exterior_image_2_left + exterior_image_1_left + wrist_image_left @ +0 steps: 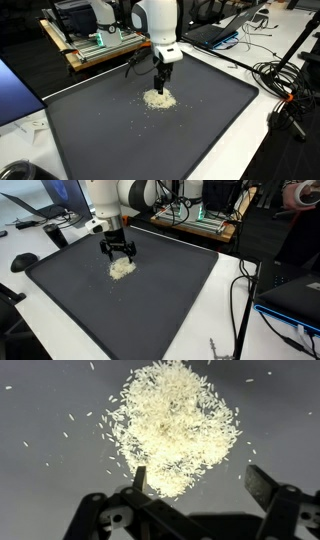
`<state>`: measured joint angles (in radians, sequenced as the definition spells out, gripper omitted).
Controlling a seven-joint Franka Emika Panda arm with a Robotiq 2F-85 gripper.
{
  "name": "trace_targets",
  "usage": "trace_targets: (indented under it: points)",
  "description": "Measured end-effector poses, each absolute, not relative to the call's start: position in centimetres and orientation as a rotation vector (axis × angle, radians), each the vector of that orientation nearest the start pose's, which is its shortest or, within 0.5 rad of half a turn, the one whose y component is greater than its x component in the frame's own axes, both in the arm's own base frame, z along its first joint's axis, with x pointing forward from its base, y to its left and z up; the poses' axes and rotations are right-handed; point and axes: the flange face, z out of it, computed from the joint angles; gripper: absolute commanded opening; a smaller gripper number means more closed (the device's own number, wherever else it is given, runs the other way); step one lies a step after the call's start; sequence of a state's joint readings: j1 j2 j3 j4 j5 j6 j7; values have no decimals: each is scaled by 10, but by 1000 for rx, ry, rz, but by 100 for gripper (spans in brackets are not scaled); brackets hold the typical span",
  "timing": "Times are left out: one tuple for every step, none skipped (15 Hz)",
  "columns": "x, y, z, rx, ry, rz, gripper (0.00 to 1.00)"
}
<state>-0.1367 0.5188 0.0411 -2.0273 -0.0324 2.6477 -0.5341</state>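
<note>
Basically, white table (60, 330) carries a big dark grey flat mat (150, 300), which likely keeps grains contained. Black gripper (120, 252) hangs spread wide, empty, just above a small heap of white rice grains (122, 269) mid-mat; stray grains (70, 435) scattered around.

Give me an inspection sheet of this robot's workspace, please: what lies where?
Surface: dark mat on a white table.
Job's things: rice pile on the mat.
Clutter: stray grains around the pile.
Grippers: gripper open, just over the pile, holding nothing.
Cables: black cables on the table beside the mat.
Surroundings: wooden rack of electronics, laptop, monitor.
</note>
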Motion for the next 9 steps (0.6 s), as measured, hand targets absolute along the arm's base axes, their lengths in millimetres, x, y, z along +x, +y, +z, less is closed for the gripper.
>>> trace_targets:
  points:
    - [610, -58, 192, -3070, -768, -149, 100]
    - [611, -58, 187, -3057, -806, -142, 100]
    - [612, -58, 181, -3044, -839, -134, 100]
    - [613, -58, 175, -3033, -865, -125, 100]
    - [613, -58, 170, -3023, -884, -117, 100]
    - [613, -58, 165, -3015, -897, -104, 100]
    - [614, -59, 160, -3008, -907, -89, 100]
    - [614, -60, 156, -3003, -913, -73, 100]
    - [614, -61, 153, -3000, -914, -58, 100]
